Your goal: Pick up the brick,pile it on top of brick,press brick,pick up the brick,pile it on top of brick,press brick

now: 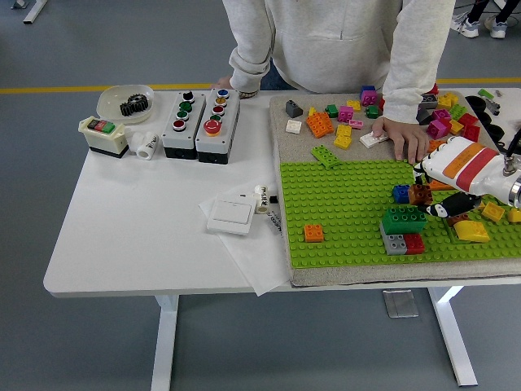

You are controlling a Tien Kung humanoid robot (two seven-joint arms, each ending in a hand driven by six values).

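Right hand (446, 195) reaches in from the right edge, over the green baseplate (342, 204). A brown brick (421, 194) sits at its dark fingertips (446, 208), just right of a blue brick (400, 193). The fingers look curled toward the brown brick and have hold of it. Left hand not visible.

Just near of that pair: a green brick (404, 218) sitting on a grey brick (396, 242) and a red brick (414, 243). That looks like one stack made.

Judgement on progress: the brown brick is held raised above the baseplate, not clearly on top of any brick. It is not yet seated or pressed. Treat the current pile-and-press as unfinished and check the fit before counting it.

Loose bricks remain far on the mat (301, 142). A person's hand (400, 134) rests on the mat's far side, close to the robot's wrist; mind that clearance.
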